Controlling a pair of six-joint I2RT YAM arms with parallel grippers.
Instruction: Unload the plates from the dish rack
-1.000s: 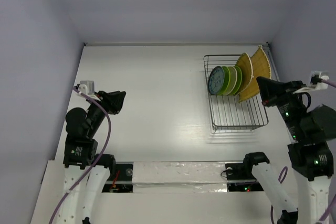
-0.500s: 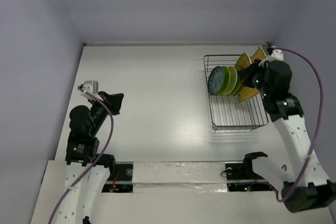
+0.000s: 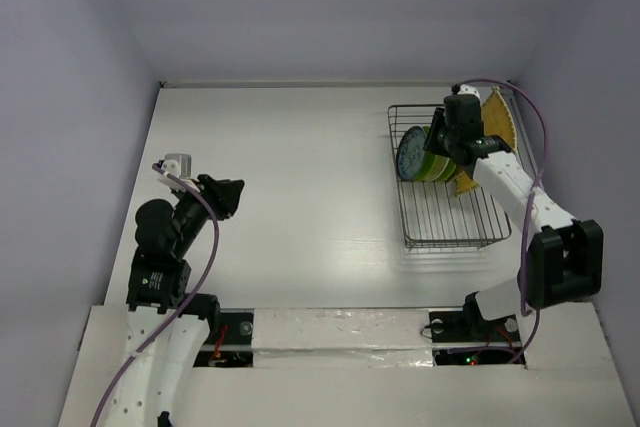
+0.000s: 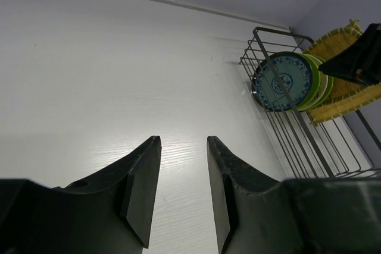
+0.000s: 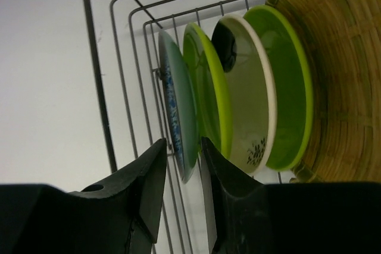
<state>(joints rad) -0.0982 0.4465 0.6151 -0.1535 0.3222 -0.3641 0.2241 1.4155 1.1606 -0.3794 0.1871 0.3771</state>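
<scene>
Right fingers slightly spread, flanking blue plate rim; green plate close behind, rack wire beside. Left fingers spread, empty.

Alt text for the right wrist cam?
The right gripper, open, lines up on the rim of a blue patterned plate standing in a wire dish rack. Behind it stand a lime plate, a white plate, a green plate and a woven bamboo plate.
</scene>
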